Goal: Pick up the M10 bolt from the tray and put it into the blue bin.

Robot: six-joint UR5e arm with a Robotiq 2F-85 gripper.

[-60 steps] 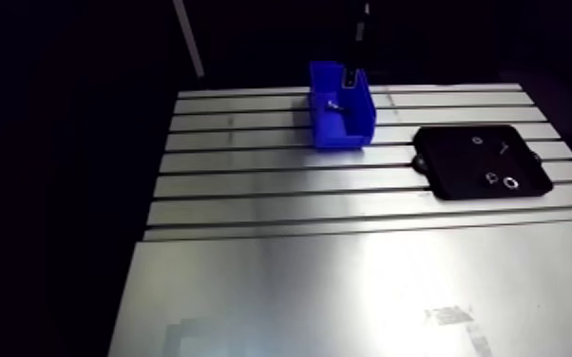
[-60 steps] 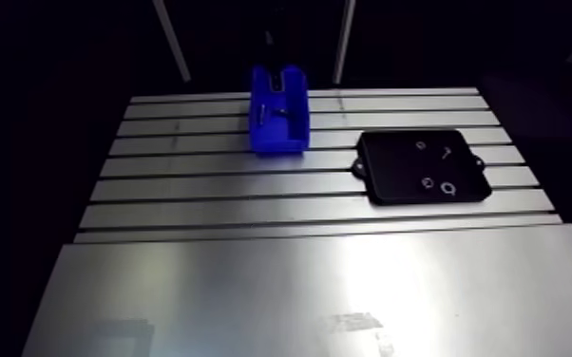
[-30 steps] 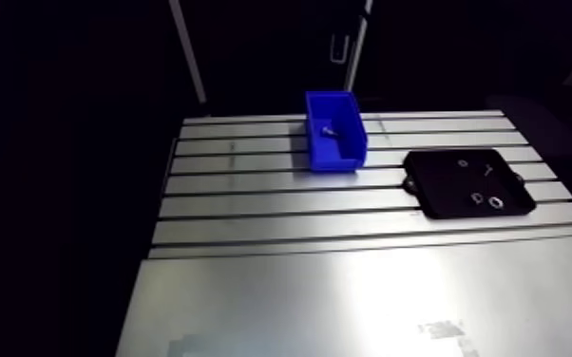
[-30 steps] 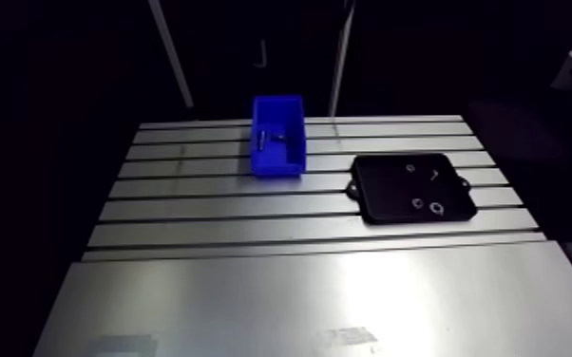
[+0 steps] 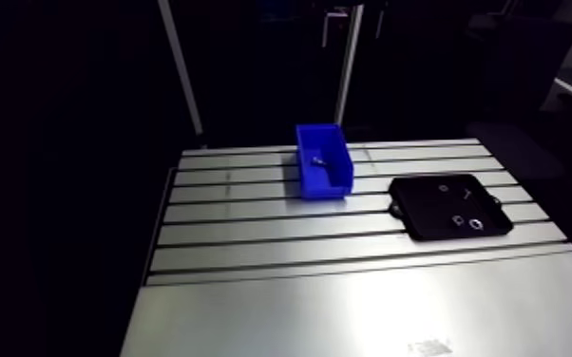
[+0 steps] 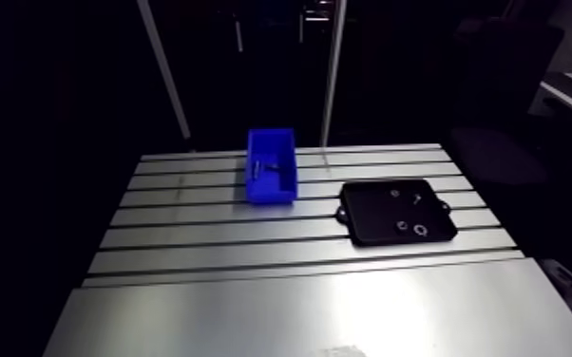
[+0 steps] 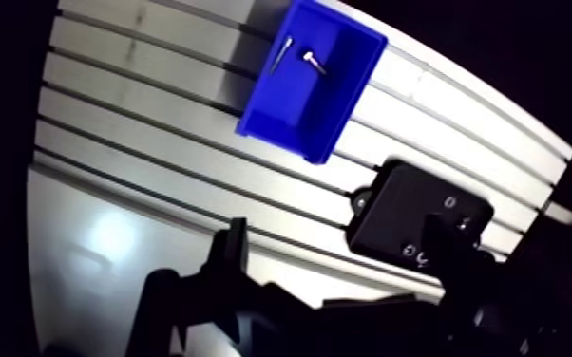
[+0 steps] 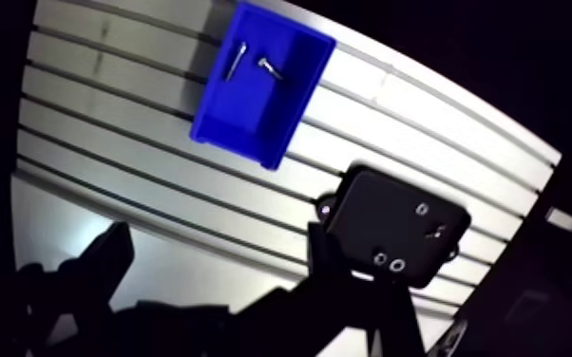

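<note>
The blue bin [image 7: 285, 128] stands on the slotted table, far below my gripper and ahead of it. Two metal fasteners lie on its floor: a short bolt with a head [image 7: 313, 63] and a longer thin one [image 7: 282, 51]. In the arm view the bin [image 5: 326, 182] shows one bright bolt [image 5: 318, 161] inside. The black tray [image 7: 399, 204] lies beside the bin, closer under the gripper, and holds several small metal parts [image 5: 477, 224]. My gripper [image 7: 335, 230] hangs high above the table, open, with nothing between its dark fingers [image 7: 231, 249].
The tray [image 5: 423, 214] sits to the right of the bin in the arm view, on the slotted part of the table [image 5: 242, 223]. A smooth metal plate [image 5: 347, 304] covers the near part. Two upright posts [image 5: 181, 66] rise behind the table.
The gripper, just above the bin's far end earlier, has lifted well away from it. The camera has moved with the arm, so bin and tray look smaller. Both stay in place.
</note>
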